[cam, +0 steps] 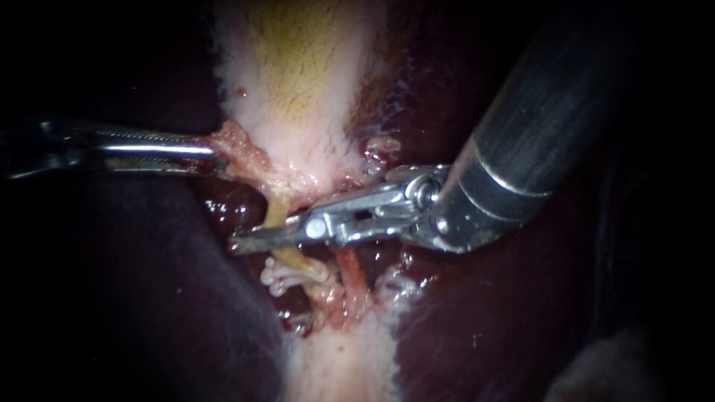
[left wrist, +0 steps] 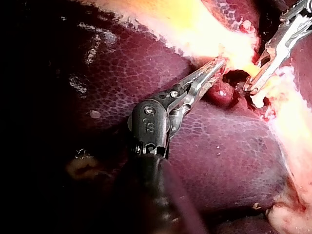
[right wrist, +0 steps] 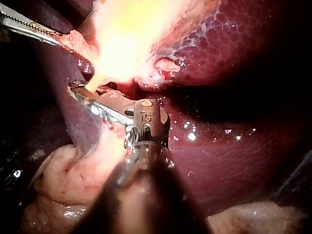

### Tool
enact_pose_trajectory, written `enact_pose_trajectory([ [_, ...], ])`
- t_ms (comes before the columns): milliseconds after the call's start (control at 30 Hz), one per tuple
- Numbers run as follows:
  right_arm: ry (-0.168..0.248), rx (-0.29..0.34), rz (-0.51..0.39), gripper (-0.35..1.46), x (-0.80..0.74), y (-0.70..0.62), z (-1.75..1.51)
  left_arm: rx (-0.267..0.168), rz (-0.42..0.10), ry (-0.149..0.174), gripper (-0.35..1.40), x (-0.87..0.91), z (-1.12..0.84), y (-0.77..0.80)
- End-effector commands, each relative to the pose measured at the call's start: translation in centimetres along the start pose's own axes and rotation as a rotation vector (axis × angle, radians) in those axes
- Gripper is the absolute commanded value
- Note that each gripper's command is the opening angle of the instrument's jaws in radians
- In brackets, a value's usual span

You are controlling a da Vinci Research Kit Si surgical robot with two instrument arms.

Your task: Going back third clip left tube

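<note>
Dark red liver (cam: pixel 484 335) carries the pale, yellowish gallbladder (cam: pixel 298 74) lying on it

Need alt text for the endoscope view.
Right instrument reaches in from upper right, its tip crossing a yellowish tube just above white clips. Left instrument holds the pale gallbladder by its ragged lower edge, jaws shut on it; dark liver surrounds.

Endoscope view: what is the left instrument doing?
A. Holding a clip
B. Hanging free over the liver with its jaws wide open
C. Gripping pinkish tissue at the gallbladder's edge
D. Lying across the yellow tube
C: the left instrument has its jaws closed from both sides on the pinkish tissue at the edge of the gallbladder. The left wrist view shows the same hold.
</note>
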Motion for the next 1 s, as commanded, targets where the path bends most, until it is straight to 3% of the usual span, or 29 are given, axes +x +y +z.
enact_pose_trajectory([
  [33, 0.002, -0.002, -0.001, -0.35, 0.00, 0.00, 0.00, 0.000, 0.000, 0.000, -0.35, 0.00, 0.00, 0.00],
  [100, 0.004, -0.001, -0.001, -0.29, 0.00, 0.01, 0.00, 0.000, 0.000, 0.000, -0.35, 0.00, 0.00, 0.00],
  [167, 0.020, 0.013, 0.000, 0.05, 0.00, 0.03, 0.00, -0.001, 0.000, 0.000, -0.35, 0.00, -0.01, 0.00],
  [233, 0.033, 0.025, 0.000, 0.25, 0.00, 0.04, 0.00, -0.001, 0.001, 0.000, -0.35, 0.00, -0.01, 0.00],
  [333, 0.053, 0.042, 0.001, 0.40, 0.00, 0.07, 0.01, -0.001, 0.001, 0.000, -0.35, 0.00, -0.02, 0.00],
  [567, 0.059, 0.042, -0.009, 0.47, -0.04, 0.16, 0.07, -0.001, 0.001, 0.000, -0.35, 0.00, -0.02, 0.00],
  [767, 0.054, 0.029, -0.169, 0.47, -0.15, 0.44, 0.13, -0.001, 0.001, 0.000, -0.35, -0.01, -0.02, 0.00],
  [900, 0.049, -0.031, -0.291, 0.50, -0.24, 0.64, 0.16, -0.001, 0.001, 0.000, -0.35, -0.02, -0.02, 0.00],
  [1000, 0.071, -0.082, -0.343, 0.50, -0.30, 0.75, 0.13, -0.001, 0.001, 0.000, -0.35, -0.02, -0.02, -0.01],
])
